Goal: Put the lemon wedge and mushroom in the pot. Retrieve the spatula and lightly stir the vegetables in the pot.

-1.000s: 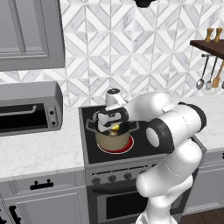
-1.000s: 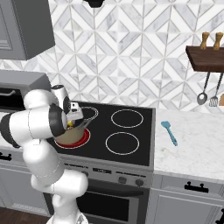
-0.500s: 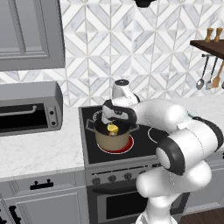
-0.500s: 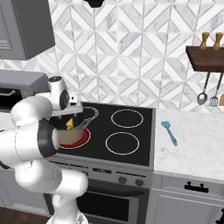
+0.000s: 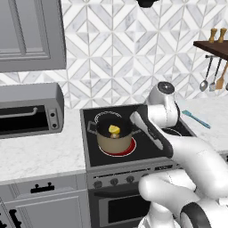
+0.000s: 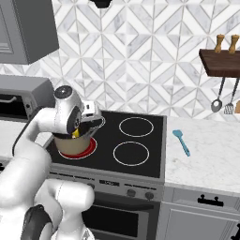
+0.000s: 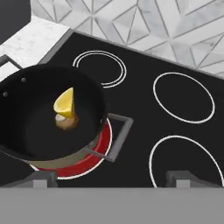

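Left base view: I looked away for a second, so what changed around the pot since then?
The gripper has lifted off the pot and swung right, toward the stove's middle, holding nothing. The lemon wedge and mushroom stayed in the pot on the red burner; the spatula stayed on the counter.

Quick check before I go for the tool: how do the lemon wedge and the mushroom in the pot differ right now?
The lemon wedge is bright yellow with flat cut faces; the mushroom is a tan-brown rounded lump. In the hand view the lemon wedge stands taller and leans against the mushroom, which sits low on the dark floor of the pot. Both are small, touching, and lie inside the pot on the red-glowing burner.
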Robot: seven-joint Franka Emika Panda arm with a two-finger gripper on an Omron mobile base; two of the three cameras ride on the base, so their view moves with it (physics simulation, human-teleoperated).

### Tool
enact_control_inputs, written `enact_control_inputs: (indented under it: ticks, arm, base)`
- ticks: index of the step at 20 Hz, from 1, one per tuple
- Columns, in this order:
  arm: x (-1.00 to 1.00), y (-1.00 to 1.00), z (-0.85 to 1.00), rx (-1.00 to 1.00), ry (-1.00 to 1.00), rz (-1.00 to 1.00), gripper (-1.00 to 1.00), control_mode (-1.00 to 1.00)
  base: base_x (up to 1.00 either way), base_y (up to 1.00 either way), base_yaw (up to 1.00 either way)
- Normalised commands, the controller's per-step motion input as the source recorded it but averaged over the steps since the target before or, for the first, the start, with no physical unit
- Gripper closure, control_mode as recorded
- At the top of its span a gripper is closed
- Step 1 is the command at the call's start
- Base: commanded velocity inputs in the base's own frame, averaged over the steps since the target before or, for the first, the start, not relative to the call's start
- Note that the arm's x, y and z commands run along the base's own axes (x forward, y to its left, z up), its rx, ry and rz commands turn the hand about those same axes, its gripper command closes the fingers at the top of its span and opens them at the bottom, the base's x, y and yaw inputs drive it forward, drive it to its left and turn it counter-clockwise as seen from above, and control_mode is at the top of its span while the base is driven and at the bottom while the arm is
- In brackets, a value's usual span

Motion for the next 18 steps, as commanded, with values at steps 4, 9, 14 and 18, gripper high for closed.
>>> enact_control_inputs:
  ticks: [4,9,14,18]
  arm:
    - [-0.8,-1.0,0.54,0.0,-0.26,0.0,-1.0,-1.0]
    - [-0.46,-1.0,0.32,0.0,-0.12,0.0,-1.0,-1.0]
    - [-0.01,-1.0,0.14,0.0,0.02,-0.12,-1.0,-1.0]
    - [0.12,-1.0,0.4,0.0,0.11,-0.25,-1.0,-1.0]
  base:
    - [0.0,0.0,0.0]
    - [0.0,0.0,0.0]
    - [0.0,0.0,0.0]
    - [0.0,0.0,0.0]
